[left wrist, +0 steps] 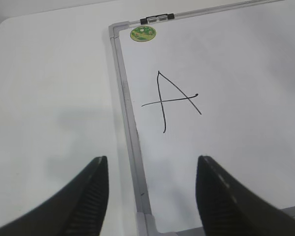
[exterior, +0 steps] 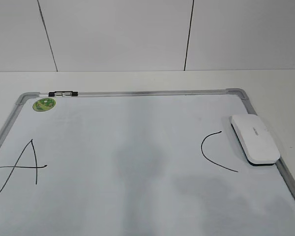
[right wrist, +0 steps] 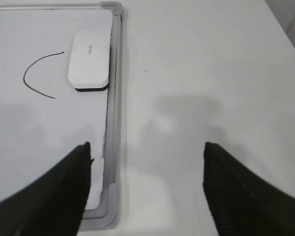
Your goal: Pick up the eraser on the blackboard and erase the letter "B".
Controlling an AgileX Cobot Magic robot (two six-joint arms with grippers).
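The white eraser [exterior: 254, 138] lies on the whiteboard [exterior: 137, 206] at its right edge, beside the black "C" [exterior: 214, 151]. It also shows in the right wrist view [right wrist: 89, 59], far ahead of my right gripper [right wrist: 146, 153], which is open and empty above the board's near right corner. My left gripper [left wrist: 152, 167] is open and empty above the board's left frame, near the black "A" [left wrist: 168, 98]. No letter "B" shows on the board; the middle between "A" [exterior: 23, 164] and "C" is blank with a faint grey smudge. Neither gripper shows in the exterior view.
A green round sticker [exterior: 44, 104] and a black-and-silver clip [exterior: 63, 93] sit at the board's top left. The board lies on a white table [exterior: 275, 83] with a tiled wall behind. Bare table lies left [left wrist: 49, 98] and right [right wrist: 211, 73] of the board.
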